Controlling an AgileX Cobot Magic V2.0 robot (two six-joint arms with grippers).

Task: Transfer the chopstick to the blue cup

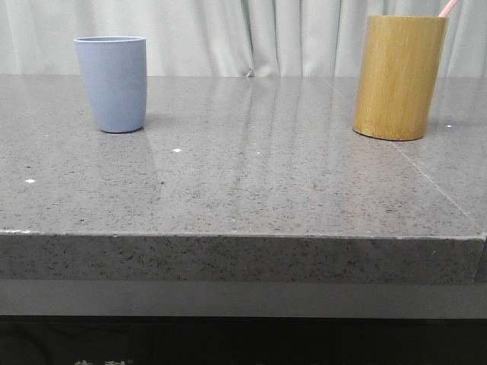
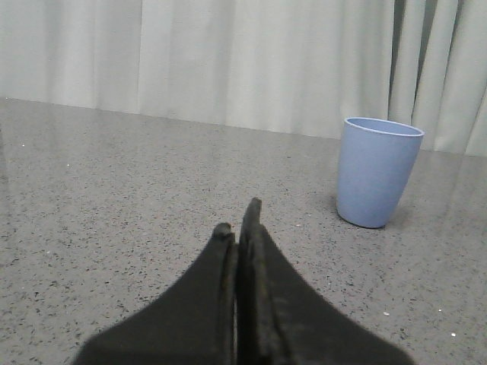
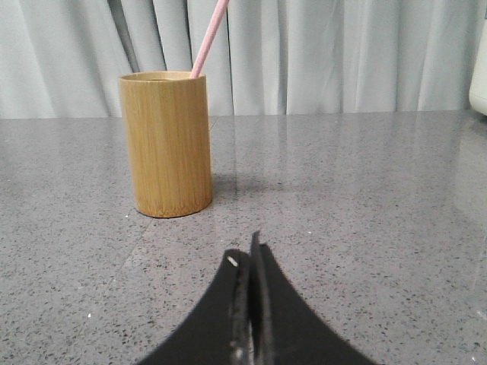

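Observation:
The light-blue cup (image 1: 112, 82) stands upright at the back left of the grey stone table (image 1: 251, 182). At the back right stands a taller tan bamboo cylinder (image 1: 399, 77), and the pale pink chopstick (image 1: 449, 7) leans out of its top. In the left wrist view my left gripper (image 2: 239, 220) is shut with nothing in it, low over the table, the blue cup (image 2: 377, 172) some way ahead of it. My right gripper (image 3: 247, 252) is shut and empty too, short of the bamboo cylinder (image 3: 167, 143) that holds the chopstick (image 3: 208, 36).
Pale curtains (image 1: 251, 34) hang behind the table. The table's front edge (image 1: 243, 236) runs across the near side. A seam in the stone (image 1: 437, 182) runs diagonally on the right.

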